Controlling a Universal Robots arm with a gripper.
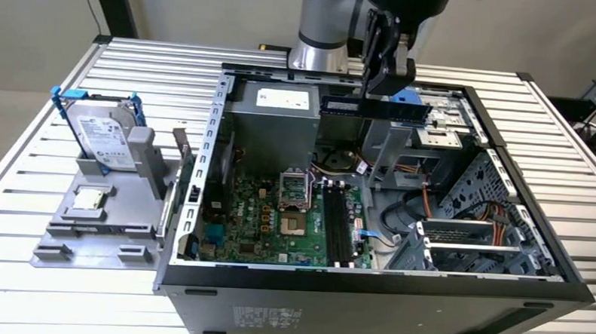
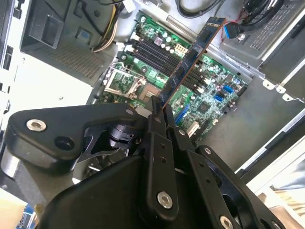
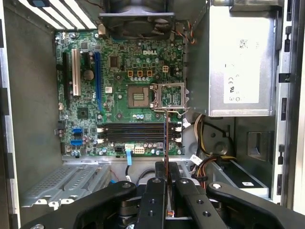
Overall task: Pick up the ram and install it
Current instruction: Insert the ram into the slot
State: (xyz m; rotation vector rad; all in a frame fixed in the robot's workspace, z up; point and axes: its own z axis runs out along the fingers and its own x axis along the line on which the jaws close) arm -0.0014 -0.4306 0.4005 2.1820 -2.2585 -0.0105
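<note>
A slatted metal desk (image 1: 27, 148) carries an open computer case (image 1: 373, 287). At the exterior view's left, outside the case, a silver hard drive (image 1: 103, 136) in a blue bracket stands upright on a grey plastic holder (image 1: 84, 237). Inside the case, the green motherboard (image 1: 265, 226) lies flat on the near left of the floor. A grey power supply (image 1: 275, 124) stands behind it at the far side. Long black memory slots (image 1: 337, 229) run from near to far along the motherboard's right edge, and they appear unfilled. Above the far wall of the case, near the middle of the exterior view, the robot arm (image 1: 319, 24) comes down. Its black end effector (image 1: 388, 76) is clamped on the ram (image 1: 376, 108). The ram is a narrow dark stick, held level in the air and running left to right, high above the case floor and well apart from the slots. In the second wrist view, the end effector (image 2: 162, 109) pinches the ram (image 2: 190, 57), which reaches out over the motherboard (image 2: 209, 90). In the first wrist view, the ram (image 3: 165, 138) appears edge-on as a thin dark line rising from the end effector (image 3: 167, 169). It crosses the memory slots (image 3: 128, 133) at a right angle. At the exterior view's right, a grey metal drive cage (image 1: 466, 246) with orange and black cables fills the near right of the case.
</note>
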